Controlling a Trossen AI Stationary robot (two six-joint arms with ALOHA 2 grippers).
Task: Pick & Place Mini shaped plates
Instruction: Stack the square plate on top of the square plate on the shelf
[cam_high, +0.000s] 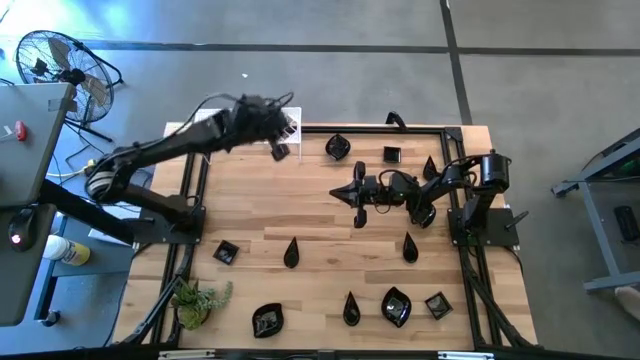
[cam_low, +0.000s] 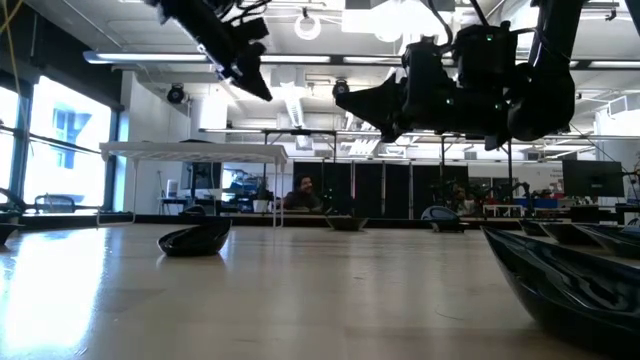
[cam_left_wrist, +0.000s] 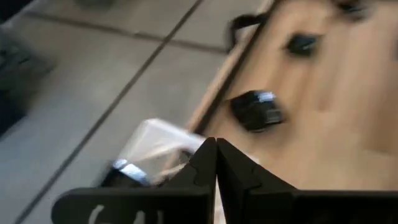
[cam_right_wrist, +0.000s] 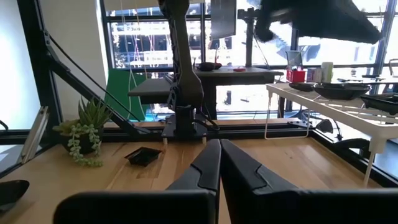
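Left hand (cam_high: 283, 138) shut above rack, plates (cam_high: 291, 253) scattered on table (cam_high: 300, 210)

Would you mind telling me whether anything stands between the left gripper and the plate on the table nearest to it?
Nothing visible does. The left gripper, shut and empty, is raised at the table's far edge by the white rack; a small plate lies nearby on bare wood.

Green plant (cam_high: 197, 299), white wire rack (cam_right_wrist: 339, 107) (seemingly loaded), fan (cam_high: 62, 62)
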